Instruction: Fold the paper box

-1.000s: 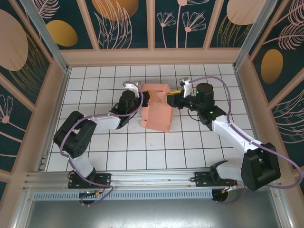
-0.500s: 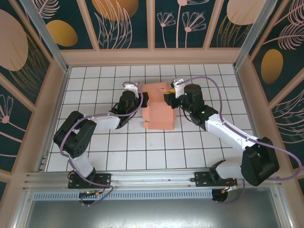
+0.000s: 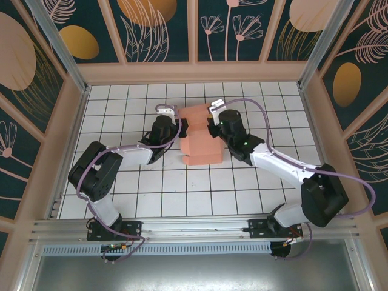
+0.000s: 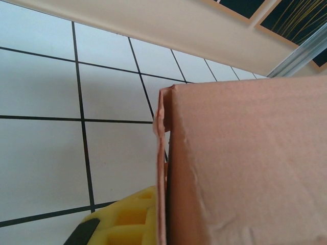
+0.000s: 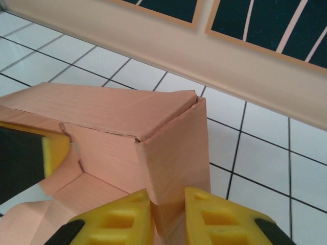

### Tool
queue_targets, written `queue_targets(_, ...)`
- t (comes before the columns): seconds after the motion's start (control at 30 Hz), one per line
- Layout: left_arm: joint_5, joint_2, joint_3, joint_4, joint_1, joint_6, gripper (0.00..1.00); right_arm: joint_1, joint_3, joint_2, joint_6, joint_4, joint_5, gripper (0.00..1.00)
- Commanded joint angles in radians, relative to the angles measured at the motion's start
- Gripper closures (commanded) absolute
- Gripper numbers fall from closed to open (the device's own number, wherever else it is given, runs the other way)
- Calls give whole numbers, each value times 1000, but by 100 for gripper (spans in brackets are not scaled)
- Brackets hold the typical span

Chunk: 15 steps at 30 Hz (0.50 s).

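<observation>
No text, label, brand, number or sign can be read in any of the views. The dark teal wall panels (image 3: 145, 24) carry only drawn plants and round shapes in gold and pale pink, not writing.
</observation>
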Motion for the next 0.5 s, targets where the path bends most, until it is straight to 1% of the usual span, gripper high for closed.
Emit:
queue_targets(0.0,92,-14,35,91,-21,-6,100,32,31,53,-34,28,68,82)
queue_targets(0.13,91,-16,35,87,-20,-3,100,51,49,91,-64,30,151,88)
queue_targets(0.2,89,-18,33,87,-21,-2,100,58,64,114,-78,30,217,93)
queue_targets(0.23,89,-20,33,87,-20,-3,100,67,69,128,-91,36,265,98)
queue_targets(0.27,88,-20,33,85,-21,-2,100,76,76,143,-108,45,320,100)
queue_targets(0.37,87,-20,36,82,-21,-2,100,101,85,186,-174,90,448,100)
queue_targets(0.4,86,-20,36,82,-21,-1,100,105,83,193,-185,104,464,100)
queue_targets(0.47,86,-17,38,81,-20,-1,100,105,82,201,-179,114,455,99)
